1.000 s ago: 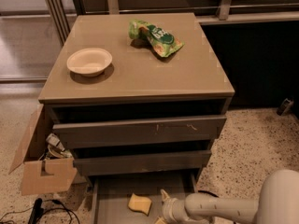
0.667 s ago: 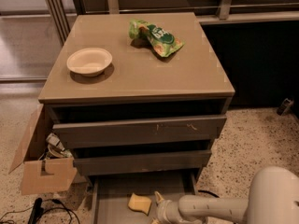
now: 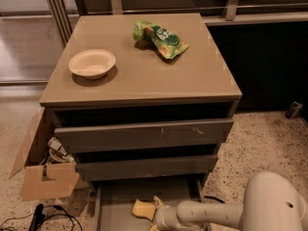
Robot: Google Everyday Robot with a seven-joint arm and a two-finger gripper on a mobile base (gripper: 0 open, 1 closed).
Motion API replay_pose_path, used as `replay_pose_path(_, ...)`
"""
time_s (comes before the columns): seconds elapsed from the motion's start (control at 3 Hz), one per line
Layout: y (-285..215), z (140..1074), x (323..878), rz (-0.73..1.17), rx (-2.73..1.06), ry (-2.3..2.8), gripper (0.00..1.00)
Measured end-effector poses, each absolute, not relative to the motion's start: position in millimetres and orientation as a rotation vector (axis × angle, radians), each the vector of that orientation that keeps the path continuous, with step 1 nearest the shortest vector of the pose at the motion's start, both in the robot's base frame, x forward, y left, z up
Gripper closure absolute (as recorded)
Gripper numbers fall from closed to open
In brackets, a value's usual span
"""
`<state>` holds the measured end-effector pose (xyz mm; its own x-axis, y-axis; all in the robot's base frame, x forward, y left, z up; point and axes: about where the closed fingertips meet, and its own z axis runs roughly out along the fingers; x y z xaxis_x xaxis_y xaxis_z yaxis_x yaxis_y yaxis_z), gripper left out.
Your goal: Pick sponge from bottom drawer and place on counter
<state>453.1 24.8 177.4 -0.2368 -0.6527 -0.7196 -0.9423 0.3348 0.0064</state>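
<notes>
The pale yellow sponge (image 3: 141,208) lies on the grey floor of the pulled-out bottom drawer (image 3: 118,196), near its front. My gripper (image 3: 155,214) reaches into the drawer from the right, right next to the sponge's right end. Its yellowish fingers (image 3: 157,201) stand apart, the upper one touching the sponge; the lower one is partly cut off by the frame's bottom edge. The tan counter (image 3: 144,76) is the cabinet's top, above the three drawers.
A cream bowl (image 3: 92,63) sits on the counter's left and a green snack bag (image 3: 161,38) at its back. The two upper drawers stick out slightly above the bottom one. An open cardboard box (image 3: 43,174) and black cables (image 3: 38,218) lie on the floor to the left.
My gripper has moved left along the drawer, from a short way off the sponge to right against its right end. The sponge has not moved.
</notes>
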Motion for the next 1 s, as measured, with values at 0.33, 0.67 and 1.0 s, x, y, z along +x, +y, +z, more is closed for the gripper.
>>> replay_pose_path(0.33, 27, 170, 474, 0.607, -1.368, 1.961, 0.0)
replay_pose_path(0.67, 24, 160, 491, 0.65, -1.32, 1.967, 0.0)
replay_pose_path(1.0, 26, 139, 496, 0.724, -1.297, 2.007, 0.0)
